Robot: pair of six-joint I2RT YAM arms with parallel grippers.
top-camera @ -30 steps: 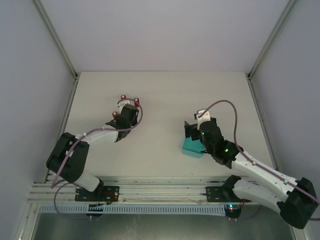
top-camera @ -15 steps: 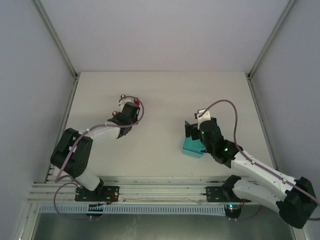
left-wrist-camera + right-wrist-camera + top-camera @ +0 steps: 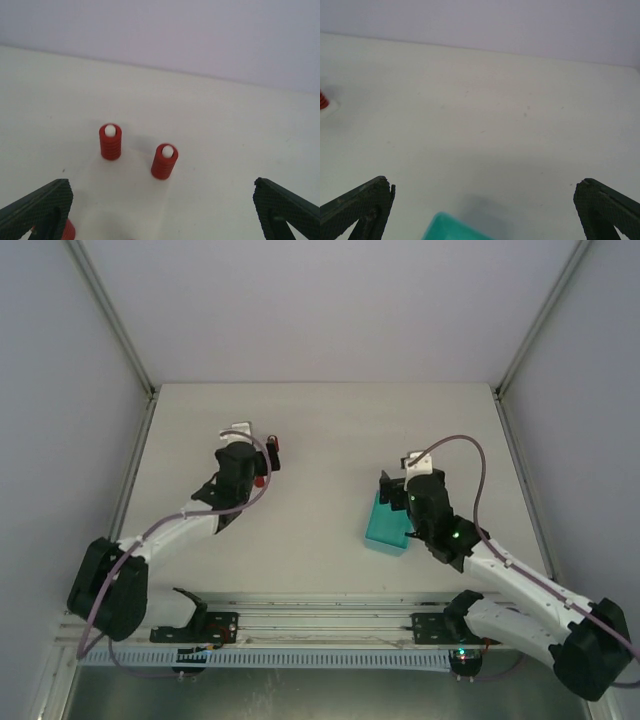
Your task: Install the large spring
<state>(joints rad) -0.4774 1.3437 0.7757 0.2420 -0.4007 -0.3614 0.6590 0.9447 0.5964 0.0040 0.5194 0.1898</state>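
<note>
Two red coil springs, one (image 3: 110,142) left and one (image 3: 164,161) right, stand upright, each on a white peg of a pale base plate (image 3: 125,200). They look alike in size, so I cannot tell which is the large spring. The edge of a third red spring (image 3: 67,231) shows beside my left finger. My left gripper (image 3: 161,185) is open and empty, just short of the springs. From above, red springs (image 3: 272,447) show beside the left gripper (image 3: 260,464). My right gripper (image 3: 396,492) hangs open and empty over the far end of a teal box (image 3: 386,527).
The teal box's corner (image 3: 452,231) shows at the bottom of the right wrist view under the right gripper (image 3: 484,183), with a red spring (image 3: 322,100) at the far left edge. Grey walls enclose the table (image 3: 330,430) on three sides.
My left gripper has opened, let go at the springs and risen almost straight up. The right gripper has shifted slightly up and right over the teal box.
</note>
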